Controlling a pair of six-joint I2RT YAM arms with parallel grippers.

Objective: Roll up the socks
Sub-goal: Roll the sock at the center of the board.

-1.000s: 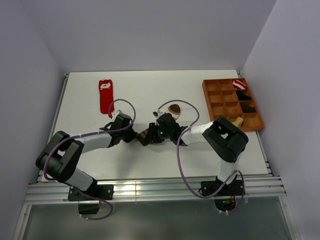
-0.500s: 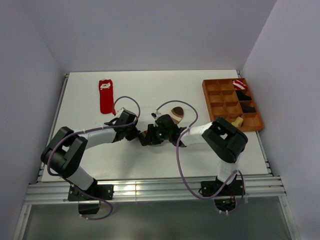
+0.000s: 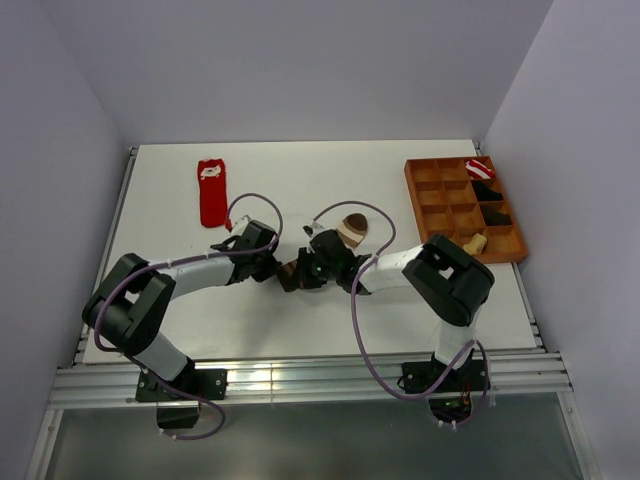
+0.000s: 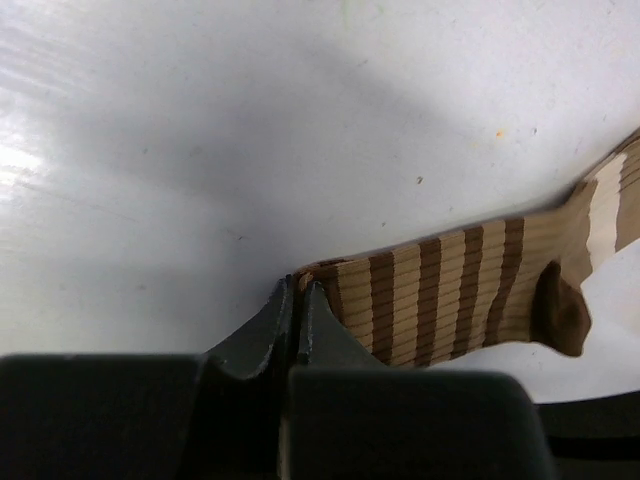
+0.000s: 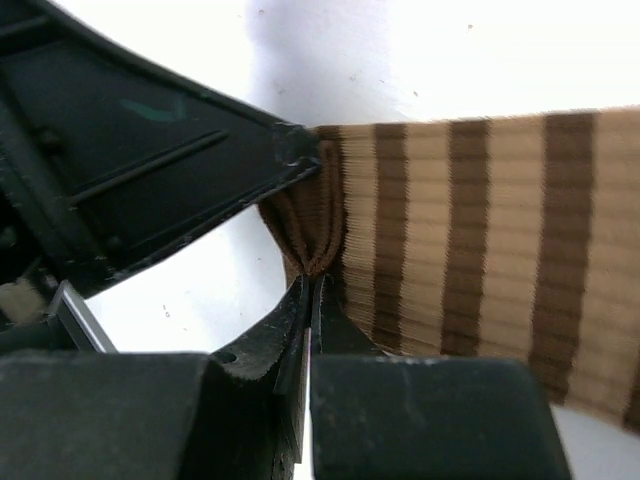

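The brown-and-tan striped sock [image 3: 348,228] lies mid-table, its near end pinched between both grippers. My left gripper [image 3: 272,266] is shut on the sock's edge; the left wrist view shows its jaws [image 4: 297,287] closed on the striped fabric [image 4: 450,290]. My right gripper [image 3: 300,272] is shut on the bunched dark-brown end [image 5: 312,235] of the sock [image 5: 480,230], tip to tip with the left gripper [image 5: 150,170]. The red sock [image 3: 211,190] with a white mark lies flat at the far left. The mustard-yellow sock [image 3: 473,243] lies in the tray's near compartment.
An orange compartment tray [image 3: 424,190] stands at the far right, holding a red-and-white striped bundle [image 3: 480,168] and black bundles [image 3: 488,192]. Purple cables loop over both arms. Walls close in the table on three sides.
My left gripper has barely moved, still close up to the right gripper. The sock's far end has shifted a little toward the right.
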